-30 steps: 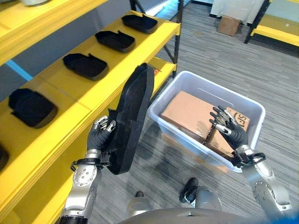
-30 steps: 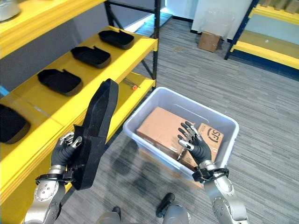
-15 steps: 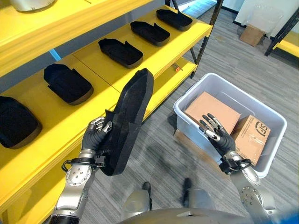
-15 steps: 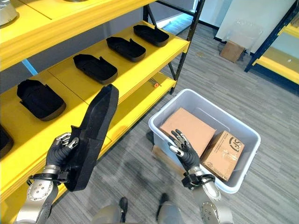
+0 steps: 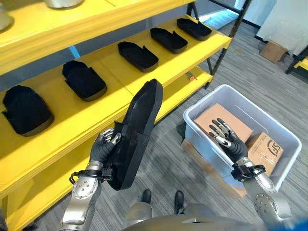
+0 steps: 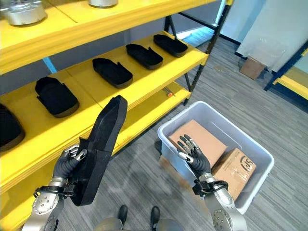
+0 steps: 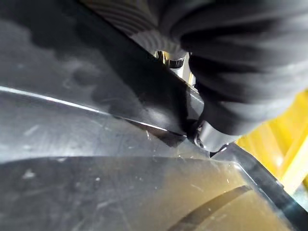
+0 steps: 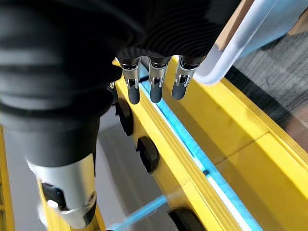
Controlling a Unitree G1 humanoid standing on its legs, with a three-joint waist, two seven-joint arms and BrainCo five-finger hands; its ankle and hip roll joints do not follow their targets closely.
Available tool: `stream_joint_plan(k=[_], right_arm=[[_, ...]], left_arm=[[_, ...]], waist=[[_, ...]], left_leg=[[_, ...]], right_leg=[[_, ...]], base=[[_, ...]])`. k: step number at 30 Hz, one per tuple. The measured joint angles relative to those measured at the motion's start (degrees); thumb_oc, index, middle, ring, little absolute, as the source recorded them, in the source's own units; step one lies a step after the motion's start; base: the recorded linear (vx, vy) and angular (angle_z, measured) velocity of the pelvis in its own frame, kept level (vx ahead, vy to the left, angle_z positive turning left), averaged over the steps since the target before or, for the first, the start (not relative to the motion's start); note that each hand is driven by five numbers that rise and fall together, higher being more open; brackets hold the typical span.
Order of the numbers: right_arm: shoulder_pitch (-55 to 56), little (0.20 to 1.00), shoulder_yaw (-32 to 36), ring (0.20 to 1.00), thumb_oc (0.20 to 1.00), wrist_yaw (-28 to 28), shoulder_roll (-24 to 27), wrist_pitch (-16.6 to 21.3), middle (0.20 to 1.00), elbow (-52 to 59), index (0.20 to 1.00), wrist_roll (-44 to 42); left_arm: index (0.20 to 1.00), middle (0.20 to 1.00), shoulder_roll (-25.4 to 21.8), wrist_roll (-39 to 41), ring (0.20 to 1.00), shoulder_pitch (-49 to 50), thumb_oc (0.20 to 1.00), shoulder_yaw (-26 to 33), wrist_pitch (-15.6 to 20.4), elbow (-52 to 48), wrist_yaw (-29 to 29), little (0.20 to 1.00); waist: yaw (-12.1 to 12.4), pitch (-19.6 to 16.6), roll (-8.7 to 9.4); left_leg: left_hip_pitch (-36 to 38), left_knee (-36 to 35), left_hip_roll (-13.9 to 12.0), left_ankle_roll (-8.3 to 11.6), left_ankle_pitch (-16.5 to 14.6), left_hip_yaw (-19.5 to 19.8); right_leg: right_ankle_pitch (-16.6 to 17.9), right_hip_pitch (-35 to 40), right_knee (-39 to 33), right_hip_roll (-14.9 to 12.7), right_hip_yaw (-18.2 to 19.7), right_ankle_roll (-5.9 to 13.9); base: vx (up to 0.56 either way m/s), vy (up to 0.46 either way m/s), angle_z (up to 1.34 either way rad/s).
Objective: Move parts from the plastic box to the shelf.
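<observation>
We see our left hand (image 5: 103, 149) with its fingers curled round the left edge of a long black moulded part (image 5: 137, 132), held upright and tilted in front of the yellow shelf (image 5: 120, 86). Five matching black parts (image 6: 112, 71) lie in a row on that shelf. Our right hand (image 5: 226, 141) hovers with fingers spread apart and empty above the near rim of the grey plastic box (image 5: 211, 94), which sits on the floor and holds two cardboard boxes (image 6: 198, 139).
</observation>
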State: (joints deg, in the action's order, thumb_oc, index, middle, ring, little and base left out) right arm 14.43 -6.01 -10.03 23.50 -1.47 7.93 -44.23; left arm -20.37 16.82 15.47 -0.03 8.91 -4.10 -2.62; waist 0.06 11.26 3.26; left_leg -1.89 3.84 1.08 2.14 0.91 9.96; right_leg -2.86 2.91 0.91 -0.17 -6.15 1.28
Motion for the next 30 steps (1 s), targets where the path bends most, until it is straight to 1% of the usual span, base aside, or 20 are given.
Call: stream_joint_plan(k=[1,2,3,4,5,7,8,9,11,12,13,14,15,16,18,20,25,27,28,30], right_arm=[[0.0,1.000,0.3,1.000,1.000,0.0,0.3,0.0,1.000,-0.1,1.000,0.0],[-0.1,1.000,0.8,1.000,1.000,0.6,0.4,0.0,1.000,-0.2,1.000,0.0],[-0.2,1.000,0.7,1.000,1.000,0.7,0.9,0.1,1.000,0.4,1.000,0.0],[-1.2,1.000,0.5,1.000,1.000,0.8,1.0,0.1,1.000,-0.1,1.000,0.0],[-1.9,1.000,0.1,1.000,1.000,0.9,0.2,-0.1,1.000,-0.1,1.000,0.0],[-1.4,1.000,0.1,1.000,1.000,1.1,-0.4,0.0,1.000,0.4,1.000,-0.1],[-1.4,1.000,0.7,1.000,1.000,1.4,-0.3,0.1,1.000,0.3,1.000,-0.2],[-1.2,1.000,1.4,1.000,1.000,2.2,-0.3,0.4,1.000,-0.4,1.000,-0.4],[-1.2,1.000,2.1,1.000,1.000,3.2,0.2,0.5,1.000,-0.4,1.000,-0.8],[-1.0,1.000,2.9,1.000,1.000,3.5,0.1,0.6,1.000,-0.3,1.000,-1.2],[-0.8,1.000,3.6,1.000,1.000,4.0,1.2,0.7,1.000,0.2,1.000,-1.6],[-0.9,1.000,3.8,1.000,1.000,3.8,0.7,0.7,1.000,-0.4,1.000,-1.6],[-0.8,1.000,3.8,1.000,1.000,4.2,-0.5,0.7,1.000,-0.9,1.000,-1.7],[0.0,1.000,1.8,1.000,1.000,3.9,-1.3,0.6,1.000,-0.4,1.000,-1.7],[-0.6,1.000,1.0,1.000,1.000,3.7,-3.4,0.6,1.000,-0.2,1.000,-1.7],[-1.4,1.000,0.8,1.000,1.000,3.2,-4.0,0.6,1.000,-0.1,1.000,-1.7],[-1.8,1.000,2.7,1.000,1.000,3.0,-5.3,0.7,1.000,-0.4,1.000,-1.6],[-2.3,1.000,2.2,1.000,1.000,3.2,-5.6,0.7,1.000,-0.5,1.000,-1.5],[-2.8,1.000,1.8,1.000,1.000,3.3,-5.3,0.7,1.000,-0.7,1.000,-1.5],[-3.9,1.000,-0.4,1.000,1.000,3.5,-5.7,0.6,1.000,-1.0,1.000,-0.9]], left_arm=[[0.200,0.200,0.2,0.0,0.200,0.3,0.200,-0.2,0.1,0.1,0.0,0.200],[0.200,0.200,0.1,0.0,0.200,-1.4,0.200,-0.9,-0.2,0.3,0.0,0.200],[0.200,0.200,0.0,0.0,0.200,-1.9,0.200,-1.1,-0.3,-0.4,0.0,0.200],[0.200,0.200,-0.3,0.0,0.200,-1.7,0.200,-1.0,-0.2,-0.5,0.1,0.200],[0.200,0.200,-1.2,0.1,0.200,-0.5,0.200,-0.7,-0.2,-0.5,0.0,0.200],[0.200,0.200,-2.3,0.0,0.200,-0.2,0.200,-0.4,-0.9,-0.1,-0.3,0.200],[0.200,0.200,-1.9,0.1,0.200,-0.2,0.200,-0.4,-0.9,-0.1,-0.4,0.200],[0.200,0.200,-1.6,0.1,0.200,-0.9,0.200,-0.9,-1.1,0.0,-0.4,0.200],[0.200,0.200,-1.1,0.1,0.200,-2.3,0.200,-2.0,-1.3,0.0,-0.5,0.200],[0.200,0.200,-1.2,0.1,0.200,-3.1,0.200,-2.8,-1.6,0.2,-0.5,0.200],[0.200,0.200,-0.1,0.1,0.200,-3.3,0.200,-3.5,-1.8,-0.2,-0.4,0.200],[0.200,0.200,-0.3,0.1,0.200,-3.4,0.200,-3.4,-1.8,0.1,-0.3,0.200],[0.200,0.200,-0.3,0.1,0.200,-3.7,0.200,-3.3,-2.0,0.6,-0.4,0.200],[0.200,0.200,-1.5,0.1,0.200,-3.1,0.200,-2.4,-2.0,0.2,-0.9,0.200],[0.200,0.200,-4.3,0.7,0.200,-3.3,0.200,-1.6,-1.9,0.2,-1.5,0.200],[0.200,0.200,-5.7,0.8,0.200,-3.0,0.200,-0.3,-1.9,0.3,-1.6,0.200],[0.200,0.200,-6.2,1.8,0.200,-1.6,0.200,1.1,-1.8,0.8,-1.5,0.200],[0.200,0.200,-6.4,1.8,0.200,-1.7,0.200,1.0,-1.8,1.0,-1.7,0.200],[0.200,0.200,-6.3,1.8,0.200,-1.7,0.200,1.0,-1.7,1.0,-1.7,0.200],[0.200,0.200,-6.6,1.6,0.200,-2.1,0.200,1.2,-1.7,1.5,-2.2,0.200]], waist=[[0.3,0.3,-0.51],[-0.5,0.4,-0.37],[-0.7,1.1,-0.54],[0.1,2.0,0.10],[2.2,2.2,1.07],[1.4,2.3,3.13],[0.5,2.5,2.87],[-1.3,2.6,2.04],[-1.7,3.1,0.85],[-2.3,3.5,0.10],[-2.8,2.7,-2.87],[-2.1,2.9,-3.07],[-2.6,2.7,-2.60],[-1.8,1.9,-1.13],[0.3,0.4,1.58],[1.6,0.4,1.86],[3.8,0.5,1.22],[3.6,0.6,1.05],[3.5,0.8,0.39],[3.1,1.1,-0.24]], left_leg=[[-0.9,0.5,0.2,-0.32,0.6,-0.2],[-1.3,-0.5,0.2,1.33,2.9,-1.4],[-2.0,-0.3,-0.5,2.29,1.3,-8.8],[-2.9,3.1,-0.6,-1.51,-1.6,-10.1],[-4.0,9.5,-0.8,-2.58,-4.3,-9.3],[-3.9,13.7,-5.3,-1.29,-6.0,-10.0],[-3.0,11.4,-11.0,-0.86,-6.2,-11.1],[-2.6,8.6,-16.2,0.83,-5.7,-11.2],[-1.6,3.8,-20.9,2.53,-4.2,-12.1],[-1.5,2.7,-21.5,3.24,-3.6,-14.1],[-0.5,0.9,-21.3,-0.68,-0.9,-14.6],[0.2,0.2,-20.9,6.33,-0.1,-14.8],[0.1,0.0,-19.3,7.41,0.1,-14.5],[0.5,-1.2,-15.4,6.89,0.9,-14.2],[-1.5,0.5,-11.1,5.56,0.1,-12.8],[-3.2,2.7,-9.6,4.64,-0.6,-11.7],[-7.2,10.2,-5.4,2.63,-4.7,-10.0],[-11.2,16.4,-3.4,-0.47,-7.4,-10.6],[-11.7,16.5,-3.9,-0.15,-7.9,-10.7],[-12.0,16.3,-3.5,-1.26,-8.3,-12.6]], right_leg=[[-0.3,0.2,1.0,-0.1,-1.2,-0.46],[-2.3,-0.4,3.2,-1.1,-3.0,-1.81],[-3.2,-0.6,4.0,-1.8,-5.4,-3.90],[-4.1,-1.6,5.6,-2.4,-5.7,-5.05],[-3.7,-1.9,6.4,-3.7,-5.7,-5.16],[-2.7,-0.8,5.0,-5.4,-8.0,-4.36],[-2.5,-0.3,5.7,-5.9,-10.5,-2.83],[-3.8,-0.8,7.7,-5.7,-13.2,-3.02],[-5.5,-2.6,11.6,-7.5,-15.6,-1.11],[-5.7,-2.4,12.6,-8.3,-16.6,-0.13],[-6.2,-3.0,14.4,-8.9,-16.7,2.08],[-6.1,-2.7,14.9,-10.4,-17.1,3.34],[-5.9,-2.3,15.6,-11.4,-17.3,3.41],[-5.6,-1.9,14.4,-14.4,-14.9,3.74],[-3.4,-0.1,10.6,-17.2,-15.8,5.40],[-1.8,0.4,9.8,-18.7,-16.4,4.81],[0.4,3.0,7.9,-21.7,-18.3,6.90],[1.0,1.2,8.8,-24.0,-18.0,6.81],[1.5,0.8,9.5,-24.2,-17.6,6.79],[6.8,-2.3,11.1,-25.1,-16.8,2.27]], base=[[-0.19,0.035,1.63],[-0.15,0.059,1.53],[-0.05,0.060,1.38],[-0.01,0.081,0.47],[0.00,0.125,0.22],[0.01,0.206,0.60],[-0.01,0.288,1.20],[-0.01,0.335,1.16],[0.00,0.284,0.78],[0.06,0.340,0.76],[0.06,0.234,0.54],[0.10,0.402,0.48],[0.10,0.366,0.44],[0.12,0.491,0.67],[0.06,0.295,0.59],[0.03,0.214,0.43],[0.07,0.469,0.30],[0.04,0.371,0.05],[0.06,0.378,-0.17],[0.13,0.362,-0.30]])
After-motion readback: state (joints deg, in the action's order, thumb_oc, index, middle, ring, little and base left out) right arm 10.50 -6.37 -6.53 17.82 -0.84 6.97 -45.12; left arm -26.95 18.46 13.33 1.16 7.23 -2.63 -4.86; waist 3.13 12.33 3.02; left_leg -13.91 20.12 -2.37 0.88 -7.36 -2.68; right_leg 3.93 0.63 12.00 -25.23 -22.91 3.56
